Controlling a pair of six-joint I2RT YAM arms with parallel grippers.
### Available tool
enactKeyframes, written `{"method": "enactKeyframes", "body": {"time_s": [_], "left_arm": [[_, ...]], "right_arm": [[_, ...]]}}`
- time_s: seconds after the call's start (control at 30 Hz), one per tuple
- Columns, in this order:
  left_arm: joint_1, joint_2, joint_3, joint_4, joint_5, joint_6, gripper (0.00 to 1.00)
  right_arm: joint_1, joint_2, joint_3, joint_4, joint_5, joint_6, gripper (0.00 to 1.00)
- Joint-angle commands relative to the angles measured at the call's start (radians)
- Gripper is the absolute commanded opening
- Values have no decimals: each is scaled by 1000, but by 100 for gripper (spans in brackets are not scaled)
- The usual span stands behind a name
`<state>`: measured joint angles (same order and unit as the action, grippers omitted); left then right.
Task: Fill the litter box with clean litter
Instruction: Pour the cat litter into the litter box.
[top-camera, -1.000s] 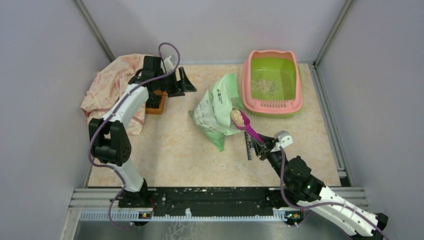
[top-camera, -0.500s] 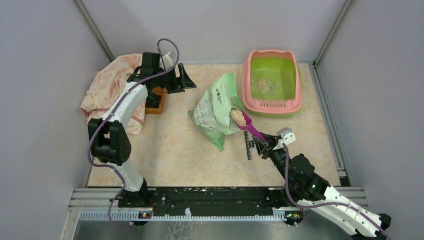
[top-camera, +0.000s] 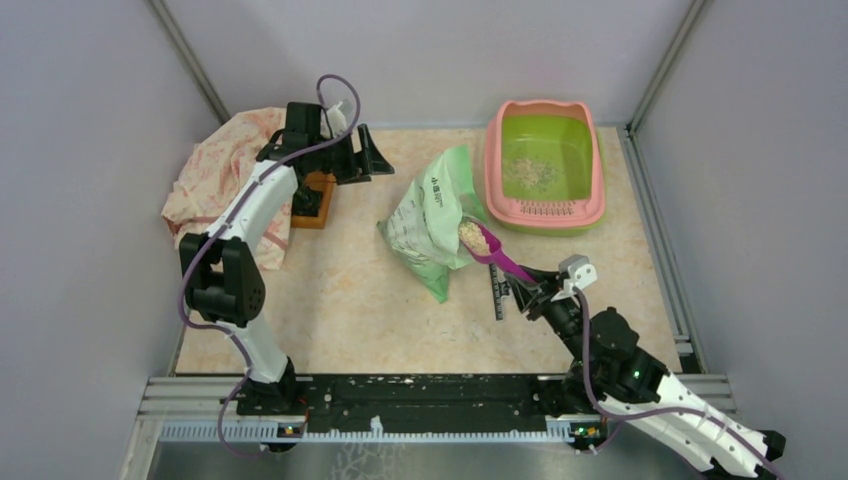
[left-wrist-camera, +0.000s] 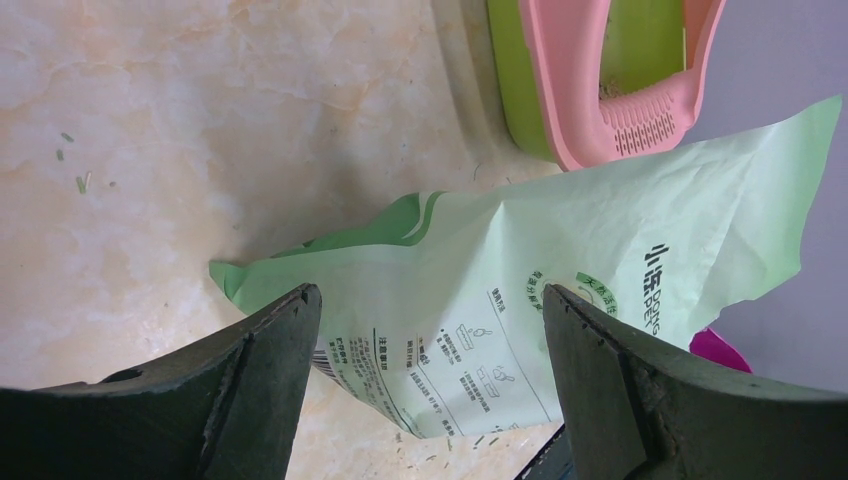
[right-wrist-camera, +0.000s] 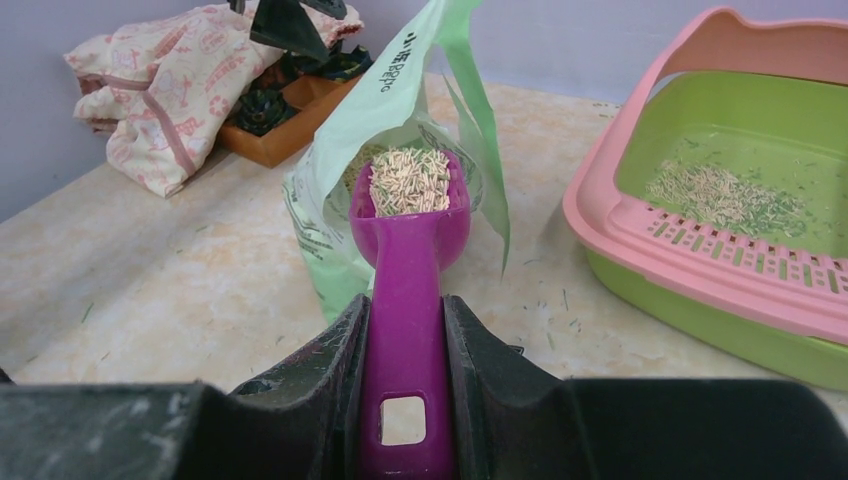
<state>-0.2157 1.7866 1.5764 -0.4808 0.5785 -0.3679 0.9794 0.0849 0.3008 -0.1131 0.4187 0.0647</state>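
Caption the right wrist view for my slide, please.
Right gripper holds purple scoop of clean litter by the green bag.

The left tool (left-wrist-camera: 430, 300) gapes wide; the right tool (right-wrist-camera: 405, 305) grips.

Pink rim, lime-green basin: the litter box (top-camera: 546, 216), flecked with pale beige litter (top-camera: 528, 173). The scoop (right-wrist-camera: 410, 250) is purple, the bag (top-camera: 430, 210) light green with dark printed lettering. A cream cloth (top-camera: 215, 170) carries a pink pattern; the table (top-camera: 350, 290) is marbled beige.
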Motion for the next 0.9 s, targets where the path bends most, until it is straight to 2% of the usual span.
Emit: {"method": "enactKeyframes", "body": {"time_s": [0.0,0.87], "left_arm": [[4,9,40,-9,15,17,87],[6,25,74,-30,15,26,87]], "right_arm": [[7,-11,82,19,-13,26,0],[7,-47,214,-115,26,51,0]]}}
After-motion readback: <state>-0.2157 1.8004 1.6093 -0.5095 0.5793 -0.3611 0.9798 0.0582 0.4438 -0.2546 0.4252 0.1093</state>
